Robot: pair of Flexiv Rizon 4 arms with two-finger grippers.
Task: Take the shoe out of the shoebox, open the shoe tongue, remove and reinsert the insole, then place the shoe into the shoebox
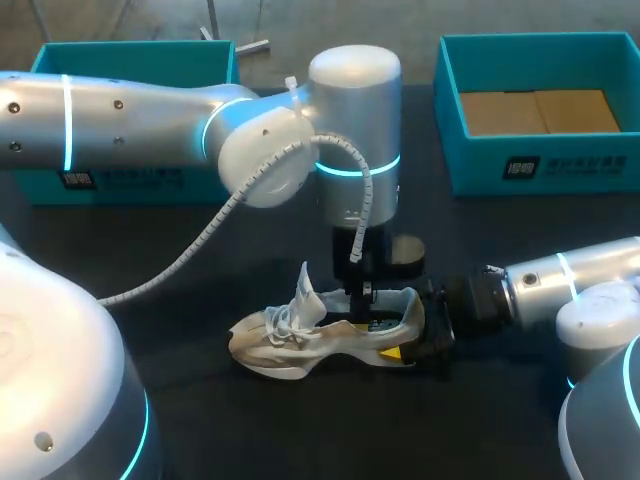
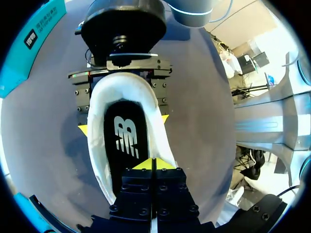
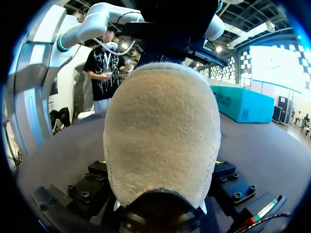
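A pale grey and white knit running shoe (image 1: 300,340) lies on its sole on the dark counter (image 1: 520,240), its heel toward the right hand (image 2: 124,124). That hand is closed on the heel. One yellow-tipped finger presses each side of the collar, so the fingers stand as far apart as the heel is wide, and the fuzzy heel back fills the space between them in the right wrist view.

The left hand (image 2: 153,164) hangs straight down into the shoe's mouth, just ahead of the right hand's fingers. Its two yellow tips are pressed together with only a thin seam between them. They sit at the black foam insole (image 2: 127,136) with the white logo, which lies flat inside the shoe and runs from under the left hand back to the heel cup. I cannot tell whether the tips pinch the insole's edge or only touch it.

Beyond the left hand, toward the toe, the white tongue (image 1: 305,290) stands upright and the loose white laces (image 1: 285,322) bunch at its foot.

An open teal shoebox with brown card on its floor (image 1: 540,165) sits well beyond the right hand. A second open teal shoebox (image 1: 130,55) sits far out past the left arm.
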